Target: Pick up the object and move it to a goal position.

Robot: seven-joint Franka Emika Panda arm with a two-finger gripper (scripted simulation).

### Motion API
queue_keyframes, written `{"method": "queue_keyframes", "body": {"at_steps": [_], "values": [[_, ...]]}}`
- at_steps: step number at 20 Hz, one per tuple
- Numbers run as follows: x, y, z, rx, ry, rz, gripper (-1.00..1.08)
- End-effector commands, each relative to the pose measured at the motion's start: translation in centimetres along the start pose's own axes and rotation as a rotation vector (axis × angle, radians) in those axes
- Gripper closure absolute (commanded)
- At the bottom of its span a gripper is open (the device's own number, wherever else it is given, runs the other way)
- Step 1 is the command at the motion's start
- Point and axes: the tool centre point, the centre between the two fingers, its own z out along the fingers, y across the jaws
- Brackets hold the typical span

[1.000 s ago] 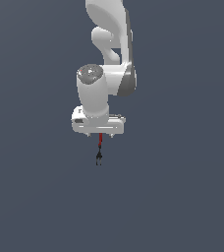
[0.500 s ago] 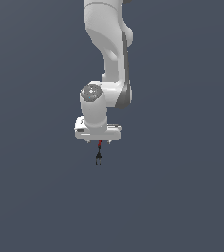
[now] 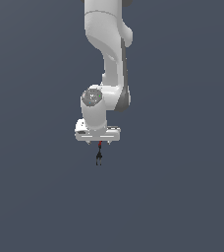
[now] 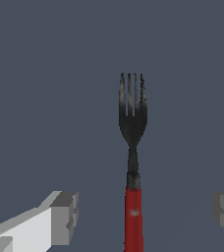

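Observation:
The object is a small fork (image 4: 132,147) with a red handle and dark tines. In the exterior view the fork (image 3: 98,155) shows as a tiny stick just under the white hand, red end nearest the hand. My gripper (image 3: 98,143) is open. In the wrist view my gripper (image 4: 143,214) has its two grey fingertips (image 4: 64,215) far apart on either side of the red handle. Neither one touches it. The lowest part of the handle is cut off by the frame's edge.
The white arm (image 3: 109,59) rises straight above the hand. Around it there is only a plain dark grey-blue surface (image 3: 182,187), with no other objects and no goal marker in view.
The hand has come down toward the fork, closing the gap in the exterior view. The fork has not moved. The fingers stay apart.

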Motion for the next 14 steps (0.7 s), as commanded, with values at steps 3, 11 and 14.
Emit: {"method": "queue_keyframes", "body": {"at_steps": [3,11,14], "values": [[0.0,0.0,0.8,0.000,0.000,0.000,-0.92],[-0.1,0.0,4.4,0.000,0.001,-0.001,-0.92],[-0.1,0.0,5.0,0.000,0.002,-0.001,-0.92]]}}
